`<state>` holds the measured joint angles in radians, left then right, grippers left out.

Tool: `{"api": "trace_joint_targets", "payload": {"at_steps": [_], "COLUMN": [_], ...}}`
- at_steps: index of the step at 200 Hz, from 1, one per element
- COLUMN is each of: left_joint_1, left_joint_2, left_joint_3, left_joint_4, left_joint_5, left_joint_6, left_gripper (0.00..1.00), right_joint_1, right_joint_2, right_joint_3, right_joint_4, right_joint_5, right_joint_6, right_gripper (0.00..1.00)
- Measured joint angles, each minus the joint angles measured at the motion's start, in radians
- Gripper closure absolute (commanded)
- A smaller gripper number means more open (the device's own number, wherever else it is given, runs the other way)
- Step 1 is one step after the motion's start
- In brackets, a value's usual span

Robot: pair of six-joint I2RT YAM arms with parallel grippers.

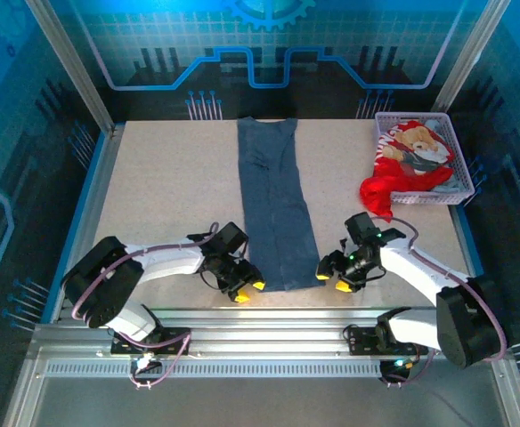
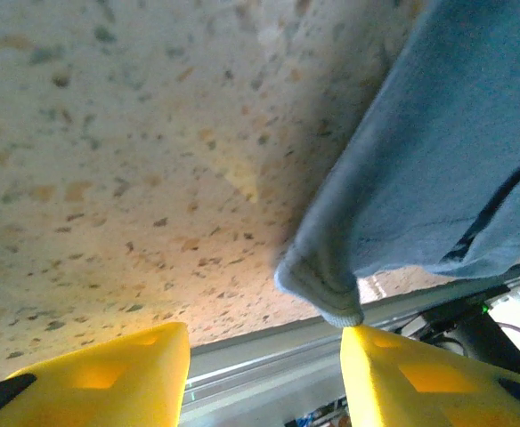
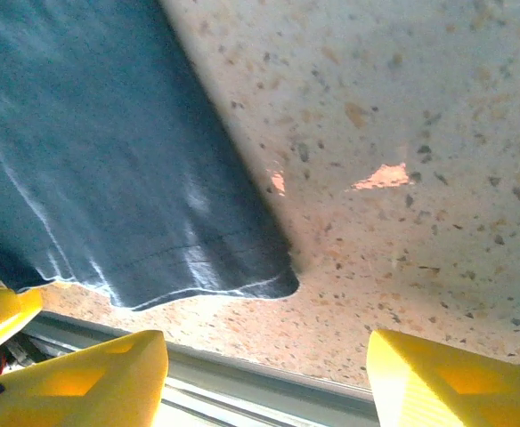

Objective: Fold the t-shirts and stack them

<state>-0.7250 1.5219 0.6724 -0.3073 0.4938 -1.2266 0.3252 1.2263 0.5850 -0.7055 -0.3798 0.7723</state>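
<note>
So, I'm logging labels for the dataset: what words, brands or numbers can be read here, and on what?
No readable text anywhere.
Dusty slate-blue cloth t-shirt: plain, no print or tag showing.
Red cloth t-shirt in the lilac plastic mesh basket: teddy-bear picture, any lettering too small to tell.

Overhead view: we record bright, even light on the table (image 1: 153,196), a cyan glow on the backdrop (image 1: 269,13), dim side corners, and sharp focus. Wrist views: we log warmer light, soft focus overall, a dark shadow beside the blue shirt (image 2: 456,142), and only slightly soft yellow fingers (image 3: 91,382) at the bottom. Right wrist view: we note a pale glare patch (image 3: 385,176) on the table.
</note>
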Motion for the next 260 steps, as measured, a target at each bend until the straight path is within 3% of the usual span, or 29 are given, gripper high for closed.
{"api": "trace_joint_targets", "payload": {"at_steps": [51, 90, 108, 132, 170, 260], "left_joint_1": [-0.005, -0.006, -0.008, -0.012, -0.012, 0.003], "left_joint_2": [-0.101, -0.074, -0.028, 0.031, 0.0, -0.066], "left_joint_3": [0.0, 0.0, 0.002, 0.012, -0.006, -0.054], "left_joint_4": [-0.036, -0.02, -0.011, -0.003, -0.02, -0.074], "left_joint_5": [-0.071, -0.075, -0.075, -0.08, -0.101, -0.109], "left_joint_6": [-0.026, -0.039, -0.04, -0.025, -0.002, 0.025], "left_gripper": [0.49, 0.57, 0.69, 1.0, 1.0, 1.0], "right_joint_1": [0.0, 0.0, 0.0, 0.0, 0.012, 0.167], "right_joint_2": [0.034, 0.042, 0.042, 0.042, 0.042, 0.1], "right_joint_3": [-0.002, -0.002, -0.002, -0.002, -0.002, -0.016], "right_joint_4": [0.031, 0.04, 0.04, 0.04, 0.043, 0.143], "right_joint_5": [-0.021, -0.022, -0.022, -0.022, -0.018, -0.006], "right_joint_6": [-0.007, -0.007, -0.008, -0.007, -0.002, 0.128], "right_gripper": [0.39, 0.4, 0.4, 0.42, 0.45, 0.54]}}
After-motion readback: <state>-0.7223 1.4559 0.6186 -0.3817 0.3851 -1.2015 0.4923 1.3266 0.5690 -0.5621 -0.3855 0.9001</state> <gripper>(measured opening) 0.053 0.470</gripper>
